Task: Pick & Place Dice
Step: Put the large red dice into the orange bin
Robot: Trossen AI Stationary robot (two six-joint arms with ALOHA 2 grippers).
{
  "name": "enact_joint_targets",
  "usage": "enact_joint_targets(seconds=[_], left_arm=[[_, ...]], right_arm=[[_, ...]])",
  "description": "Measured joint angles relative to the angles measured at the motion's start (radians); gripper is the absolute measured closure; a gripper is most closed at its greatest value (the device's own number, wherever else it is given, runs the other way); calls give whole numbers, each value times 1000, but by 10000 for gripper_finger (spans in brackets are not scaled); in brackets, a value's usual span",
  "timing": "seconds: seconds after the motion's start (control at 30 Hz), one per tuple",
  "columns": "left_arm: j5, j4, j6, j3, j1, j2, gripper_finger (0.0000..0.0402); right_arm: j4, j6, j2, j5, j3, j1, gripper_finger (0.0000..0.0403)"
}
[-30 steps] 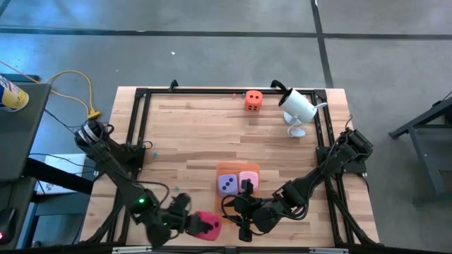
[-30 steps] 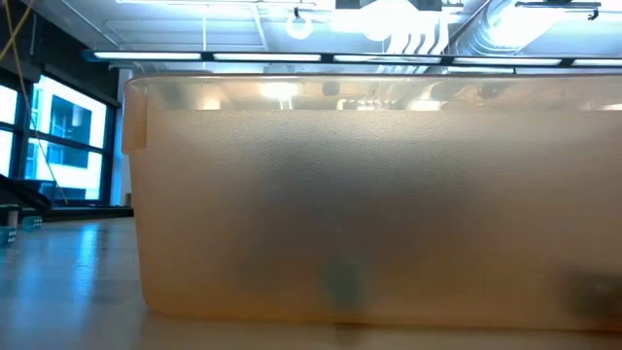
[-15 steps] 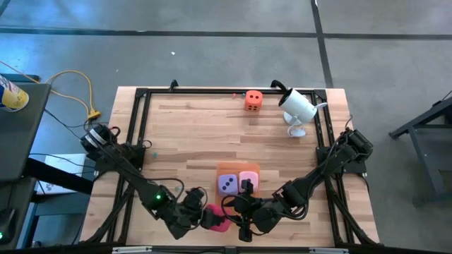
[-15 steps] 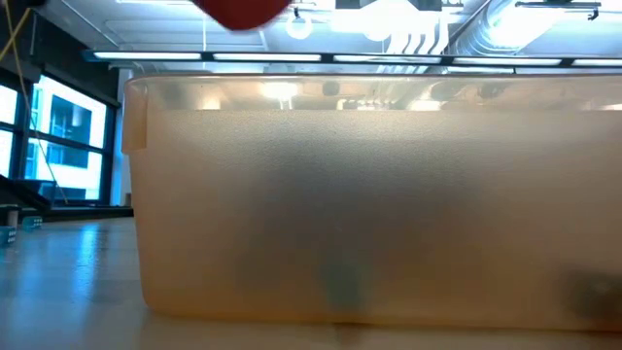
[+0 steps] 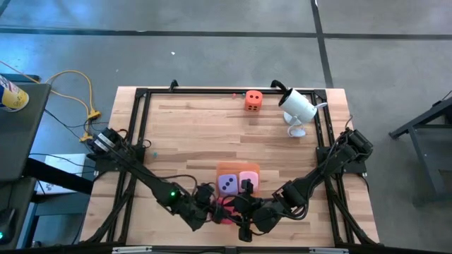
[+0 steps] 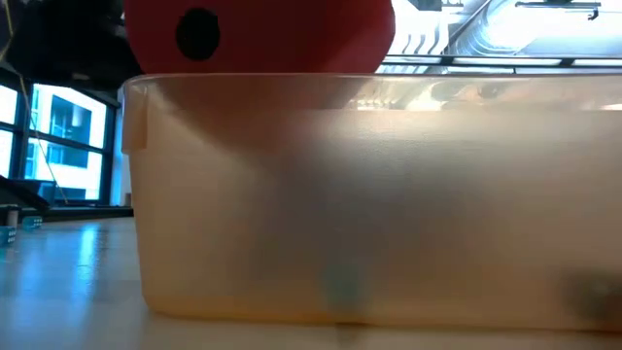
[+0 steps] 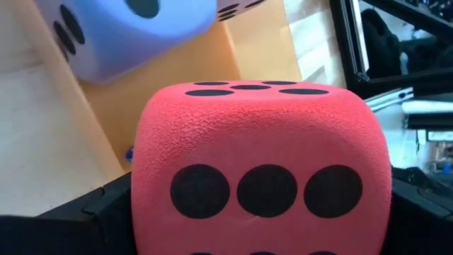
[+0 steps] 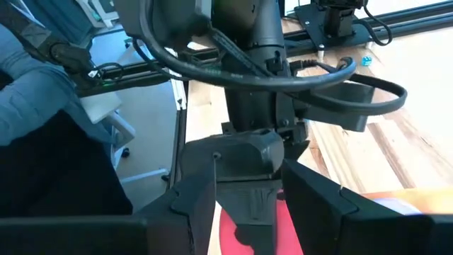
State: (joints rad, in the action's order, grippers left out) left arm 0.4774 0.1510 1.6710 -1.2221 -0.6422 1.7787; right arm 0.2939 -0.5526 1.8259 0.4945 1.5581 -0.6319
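Left tool [image 5: 217,209] grips red die [image 7: 258,170] upright, six-pip face towards wrist.

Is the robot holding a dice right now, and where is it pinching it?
Yes. The left gripper holds the red dice, its jaws pressing two opposite sides. The right gripper is beside it and holds nothing that shows.

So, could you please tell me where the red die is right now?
The red die is held in the left end effector at the table's near edge in the high view, over the near part of the orange bin with the purple die, close beside the right end effector.
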Motion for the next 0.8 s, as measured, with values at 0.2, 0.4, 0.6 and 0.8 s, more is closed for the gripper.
enact_joint_targets(seconds=[0.2, 0.4, 0.6, 0.8], left_arm=[[0, 6, 40, 0, 0, 0, 25], [-1, 29, 26, 0, 1, 0, 21], [-6, 50, 53, 0, 6, -1, 7], [36, 13, -20, 0, 6, -1, 7]], right_arm=[[1, 0, 0, 0, 0, 0, 252], [1, 0, 0, 0, 0, 0, 252], [0, 0, 0, 0, 0, 0, 252], [0, 0, 0, 0, 0, 0, 252]])
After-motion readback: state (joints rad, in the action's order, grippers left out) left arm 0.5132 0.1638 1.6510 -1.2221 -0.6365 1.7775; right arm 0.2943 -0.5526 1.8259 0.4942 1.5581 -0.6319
